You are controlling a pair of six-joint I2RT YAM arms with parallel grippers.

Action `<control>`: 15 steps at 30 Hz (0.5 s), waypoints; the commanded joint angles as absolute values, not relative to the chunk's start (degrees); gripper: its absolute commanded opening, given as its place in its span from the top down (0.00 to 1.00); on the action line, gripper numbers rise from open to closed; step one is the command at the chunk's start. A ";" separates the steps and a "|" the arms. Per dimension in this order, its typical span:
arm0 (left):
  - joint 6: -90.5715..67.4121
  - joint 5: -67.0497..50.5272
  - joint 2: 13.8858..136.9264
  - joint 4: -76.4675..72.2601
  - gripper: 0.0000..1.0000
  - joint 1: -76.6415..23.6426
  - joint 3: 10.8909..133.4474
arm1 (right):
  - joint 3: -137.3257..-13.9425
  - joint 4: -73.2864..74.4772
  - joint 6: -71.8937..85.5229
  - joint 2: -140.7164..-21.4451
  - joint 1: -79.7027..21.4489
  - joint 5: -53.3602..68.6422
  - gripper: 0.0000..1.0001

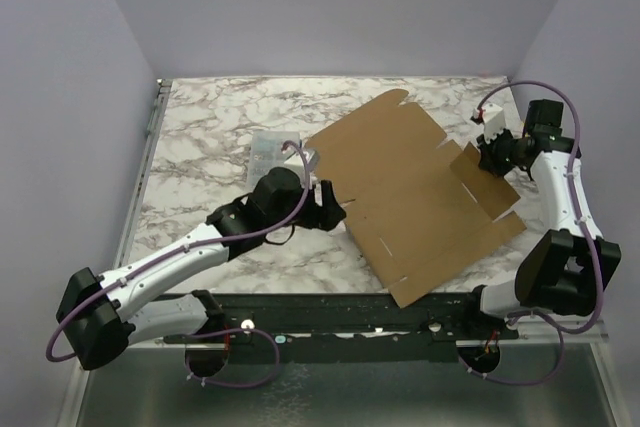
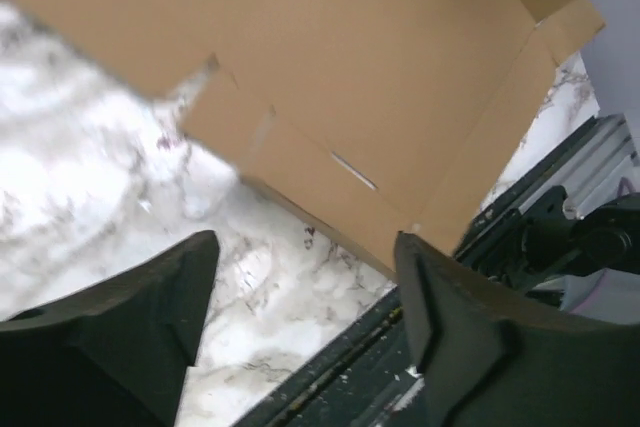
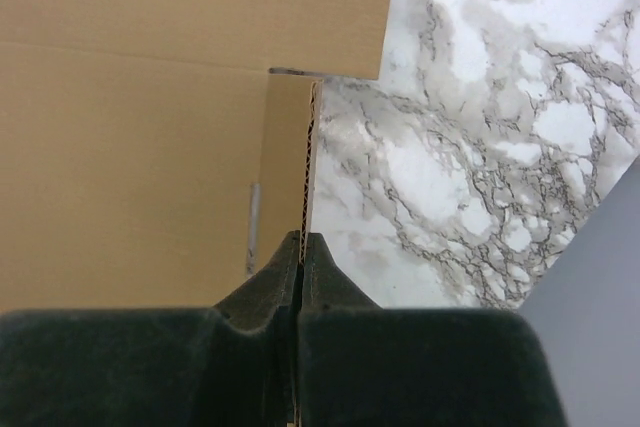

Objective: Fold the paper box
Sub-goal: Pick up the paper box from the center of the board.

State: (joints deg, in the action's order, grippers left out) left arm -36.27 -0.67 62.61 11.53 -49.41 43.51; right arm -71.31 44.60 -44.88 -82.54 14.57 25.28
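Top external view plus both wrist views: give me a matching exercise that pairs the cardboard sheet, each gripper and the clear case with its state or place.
Things:
1. brown die-cut cardboard sheet
2. left gripper
3. right gripper
4. small clear plastic case

States:
A. shut on the sheet's edge
B. open, holding nothing
C. spread unfolded on the marble table
D. lying left of the sheet's far corner

Pairs: 1-C, 2-B, 3-A, 4-D

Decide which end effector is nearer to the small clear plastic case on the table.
Left. The left end effector sits just near-right of the clear plastic case; the right end effector is across the paper box, clamped on its right flap.
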 commanded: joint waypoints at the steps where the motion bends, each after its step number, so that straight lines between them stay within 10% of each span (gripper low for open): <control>1: -18.99 1.55 63.55 14.36 0.14 -46.82 53.42 | -66.19 41.90 -60.95 -75.74 14.26 29.40 0.99; 15: -10.27 -35.08 103.89 7.65 0.01 -16.84 80.34 | -67.88 36.55 -60.39 -73.75 14.36 41.43 0.99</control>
State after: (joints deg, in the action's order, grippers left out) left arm -9.89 -18.35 94.24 9.45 -21.19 76.16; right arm -67.44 39.48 -60.40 -74.48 14.57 35.73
